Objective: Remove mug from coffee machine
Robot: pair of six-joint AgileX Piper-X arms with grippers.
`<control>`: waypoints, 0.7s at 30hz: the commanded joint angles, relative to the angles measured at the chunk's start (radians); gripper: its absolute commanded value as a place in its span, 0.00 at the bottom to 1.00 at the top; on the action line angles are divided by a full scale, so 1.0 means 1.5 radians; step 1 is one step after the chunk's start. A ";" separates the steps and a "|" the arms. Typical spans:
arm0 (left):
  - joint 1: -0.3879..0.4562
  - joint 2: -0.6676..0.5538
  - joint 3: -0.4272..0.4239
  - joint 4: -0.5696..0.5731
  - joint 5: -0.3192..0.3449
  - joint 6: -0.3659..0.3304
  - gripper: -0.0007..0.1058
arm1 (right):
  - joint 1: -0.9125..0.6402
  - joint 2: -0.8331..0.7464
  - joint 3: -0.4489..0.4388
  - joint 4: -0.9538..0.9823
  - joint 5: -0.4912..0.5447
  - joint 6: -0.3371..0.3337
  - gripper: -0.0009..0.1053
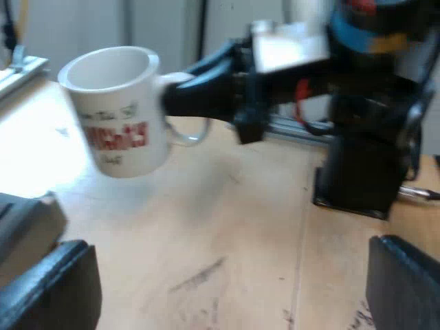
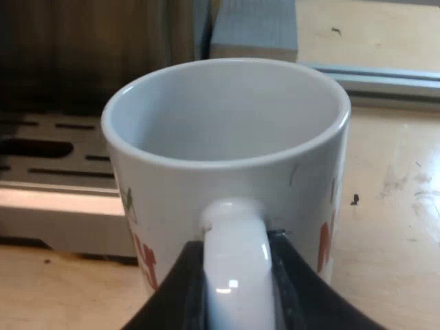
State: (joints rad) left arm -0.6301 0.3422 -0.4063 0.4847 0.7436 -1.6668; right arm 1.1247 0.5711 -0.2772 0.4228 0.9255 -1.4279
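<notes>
A white mug (image 1: 120,113) with red and green print hangs tilted above the wooden table (image 1: 227,234). My right gripper (image 1: 182,86) holds it by the handle. In the right wrist view the mug (image 2: 227,137) is close and its inside looks empty. Its white handle sits between the black fingers (image 2: 292,275) of my right gripper (image 2: 234,258), which is shut on it. My left gripper (image 1: 230,282) stands open low over the table, its two fingers (image 1: 55,289) far apart with nothing between them. It is some way short of the mug.
Behind the mug lies the espresso machine's slotted metal drip tray (image 2: 55,151). A grey block (image 2: 254,27) and a metal rail (image 2: 385,79) lie beyond the mug. The right arm's black base (image 1: 361,165) stands on the table.
</notes>
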 commanded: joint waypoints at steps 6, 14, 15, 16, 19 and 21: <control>-0.018 0.044 -0.003 -0.013 -0.006 0.013 0.75 | -0.136 -0.007 0.013 -0.082 -0.106 -0.095 0.01; -0.018 0.074 -0.003 -0.013 -0.006 0.013 0.75 | -0.216 -0.005 0.075 -0.230 -0.164 -0.140 0.01; -0.018 0.074 -0.003 -0.013 -0.011 0.013 0.75 | -0.229 -0.004 0.080 -0.236 -0.179 -0.153 0.01; -0.018 0.074 -0.003 -0.013 -0.019 0.013 0.75 | -0.231 -0.004 0.081 -0.240 -0.182 -0.157 0.01; -0.018 0.074 -0.003 -0.028 -0.043 0.013 0.75 | -0.262 -0.004 0.107 -0.312 -0.216 -0.195 0.01; -0.018 0.074 -0.002 -0.041 -0.046 0.013 0.75 | -0.284 -0.004 0.123 -0.350 -0.241 -0.210 0.01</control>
State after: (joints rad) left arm -0.6522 0.4506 -0.4063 0.4494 0.6887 -1.6478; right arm 0.7047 0.5711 -0.0830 -0.0223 0.5620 -1.7158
